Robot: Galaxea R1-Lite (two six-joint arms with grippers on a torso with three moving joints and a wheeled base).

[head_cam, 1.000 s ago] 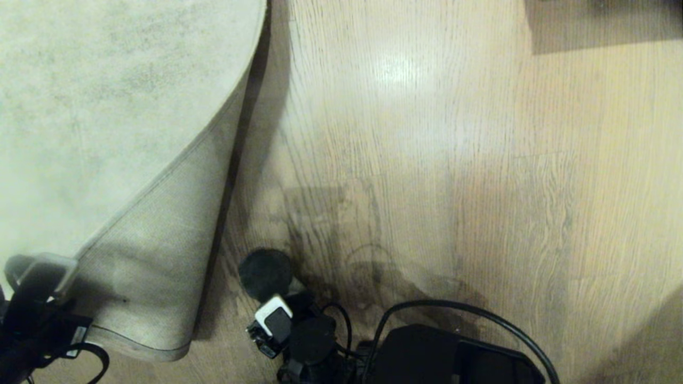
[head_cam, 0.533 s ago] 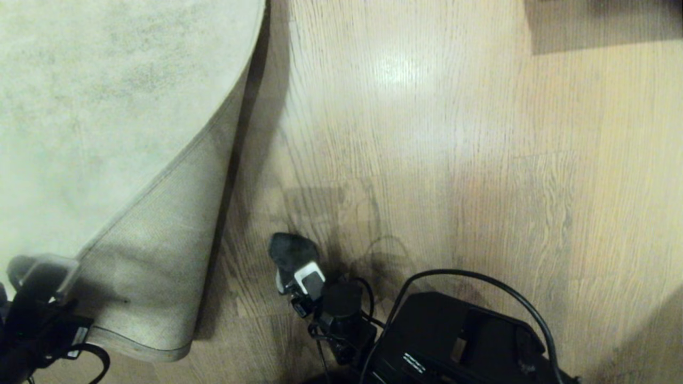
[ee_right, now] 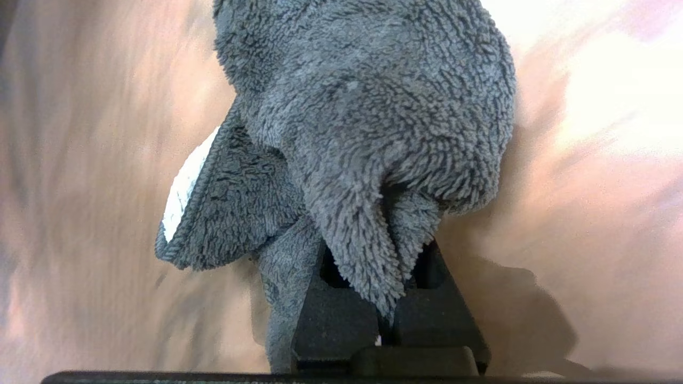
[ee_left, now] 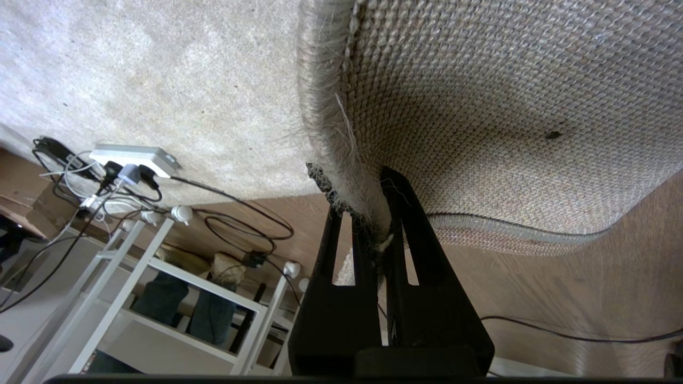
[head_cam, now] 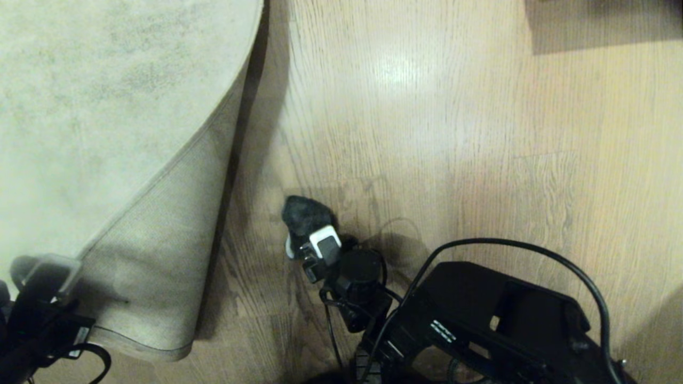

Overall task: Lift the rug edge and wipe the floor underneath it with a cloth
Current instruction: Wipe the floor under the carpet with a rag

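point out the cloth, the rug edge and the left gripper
cloth point(ee_right: 373, 106), right wrist view, middle of the fuzzy bunch
rug edge point(ee_left: 331, 128), left wrist view, bound border above the gripper
left gripper point(ee_left: 380, 224), left wrist view, between the fingertips pinching the border

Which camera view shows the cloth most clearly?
The right wrist view: the grey fuzzy cloth fills it, pinched in the right gripper. The head view shows it only as a small dark lump on the floor. The left wrist view shows none.
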